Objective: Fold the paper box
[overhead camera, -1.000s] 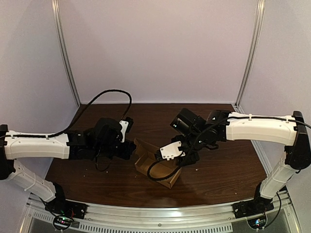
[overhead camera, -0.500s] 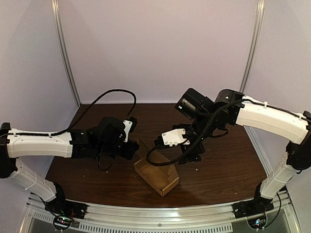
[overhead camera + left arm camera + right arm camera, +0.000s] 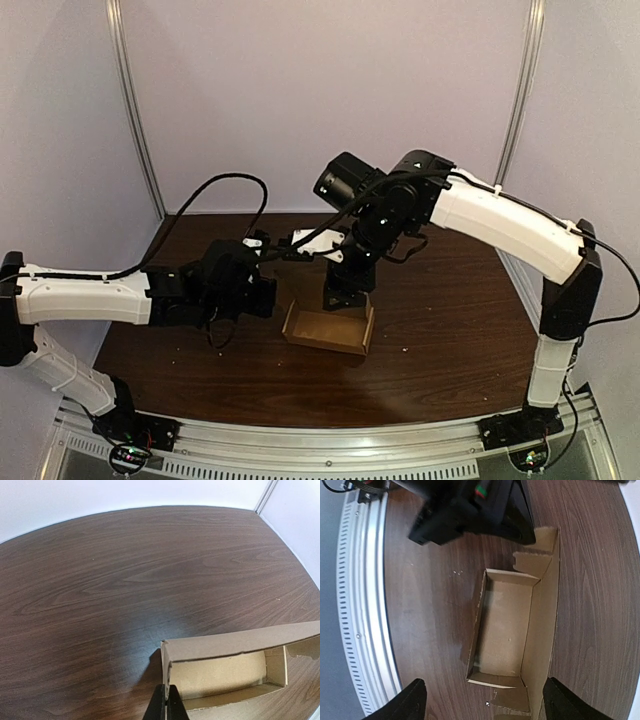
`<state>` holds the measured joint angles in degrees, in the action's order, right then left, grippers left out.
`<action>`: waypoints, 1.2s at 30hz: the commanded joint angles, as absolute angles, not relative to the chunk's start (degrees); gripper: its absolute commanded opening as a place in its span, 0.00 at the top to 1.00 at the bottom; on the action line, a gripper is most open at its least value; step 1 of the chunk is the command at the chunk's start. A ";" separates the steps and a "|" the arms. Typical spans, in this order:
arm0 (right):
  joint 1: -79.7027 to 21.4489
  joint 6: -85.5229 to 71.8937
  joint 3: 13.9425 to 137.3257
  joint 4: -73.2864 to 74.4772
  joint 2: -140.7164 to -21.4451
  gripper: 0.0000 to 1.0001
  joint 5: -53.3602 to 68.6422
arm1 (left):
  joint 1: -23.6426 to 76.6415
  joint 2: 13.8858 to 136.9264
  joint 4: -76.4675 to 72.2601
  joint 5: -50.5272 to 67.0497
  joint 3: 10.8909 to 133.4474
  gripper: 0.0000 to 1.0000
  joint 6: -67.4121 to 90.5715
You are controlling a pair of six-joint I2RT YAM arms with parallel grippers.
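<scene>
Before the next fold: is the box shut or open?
Open. The box shows its bare interior from above; the lid flap is not folded over it.

The tabletop (image 3: 450, 335) is of dark brown wood with a clear grain that runs from left to right. Near its middle lies the paper box (image 3: 328, 328), of plain brown cardboard, with its open side up and its bottom flat on the wood. A few small pale crumbs (image 3: 456, 572) lie scattered on the wood near the box.
</scene>
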<state>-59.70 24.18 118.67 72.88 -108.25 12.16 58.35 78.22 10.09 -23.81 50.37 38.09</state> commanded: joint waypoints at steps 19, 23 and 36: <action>-59.48 31.43 107.90 63.53 -106.46 0.69 -7.71 | 58.55 79.91 7.62 -26.61 53.66 0.99 38.58; -59.43 30.73 107.78 64.80 -106.70 0.72 -5.94 | 58.60 78.72 6.82 -27.64 52.57 0.98 39.40; -59.29 30.67 104.63 61.60 -106.37 0.95 -9.34 | 58.58 75.85 7.60 -26.25 51.22 0.71 34.47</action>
